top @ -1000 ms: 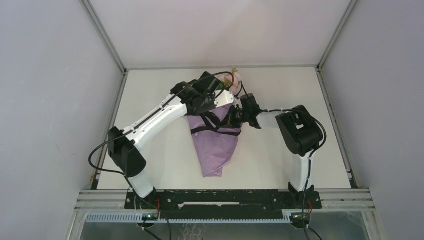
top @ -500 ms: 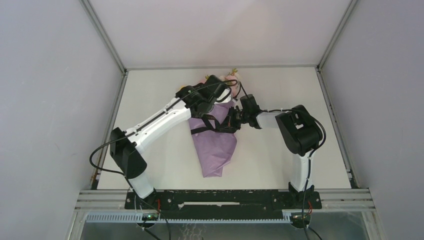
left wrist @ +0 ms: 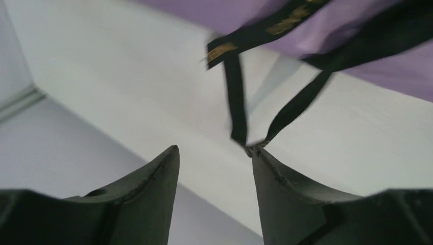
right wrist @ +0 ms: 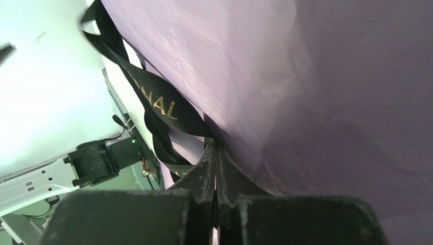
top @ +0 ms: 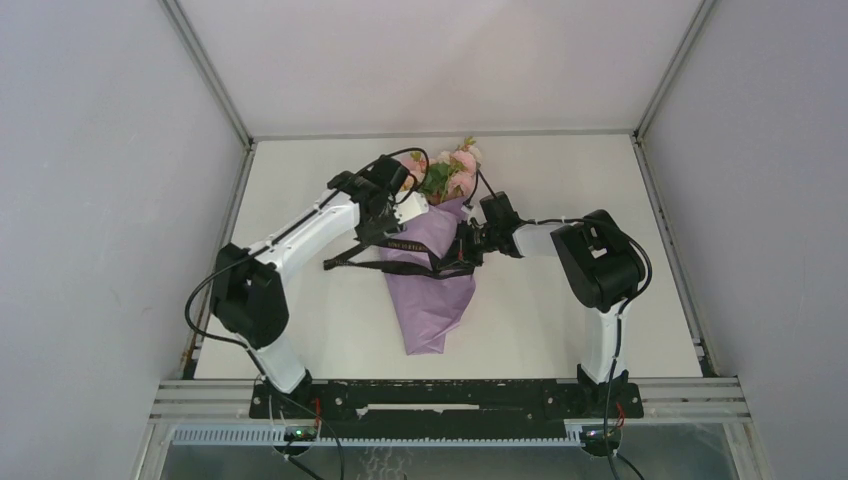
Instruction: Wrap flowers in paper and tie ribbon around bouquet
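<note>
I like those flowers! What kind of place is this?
Probably a robot test booth, not a shop: plain grey walls box in a white table, and a left arm and right arm work on one bouquet.

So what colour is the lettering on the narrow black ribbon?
Gold capitals on the narrow black ribbon, clearest in the right wrist view.

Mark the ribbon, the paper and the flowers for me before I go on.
ribbon [top: 408,244]: top external view, on the black band crossing the wrap.
paper [top: 432,300]: top external view, on the lilac face near the narrow end.
flowers [top: 452,172]: top external view, on the pink blooms at the far end.
</note>
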